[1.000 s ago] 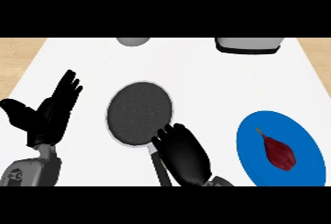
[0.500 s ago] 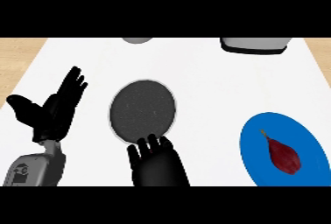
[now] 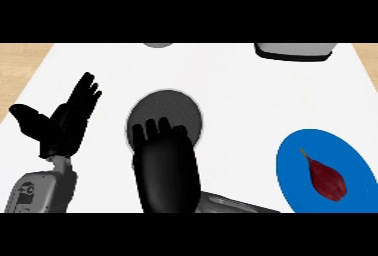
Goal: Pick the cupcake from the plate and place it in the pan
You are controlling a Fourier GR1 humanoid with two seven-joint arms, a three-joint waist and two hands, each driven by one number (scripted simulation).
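Black and flat, the right hand (image 3: 166,167) lies with straight fingers over the near edge of the grey pan (image 3: 165,120), holding nothing. Well to its right, the dark red cupcake (image 3: 326,179) rests on the blue plate (image 3: 295,160). At the left, the left hand (image 3: 63,122) rests open, fingers up.

Counter top (image 3: 244,85): white, plain, fills most of the view, narrowing toward the far edge.
Surround (image 3: 18,60): light wood-toned surface showing at both upper corners, beyond the counter's slanted side edges.
Light: even and bright; no strong shadows on the white surface.
Walls, windows: not in view.
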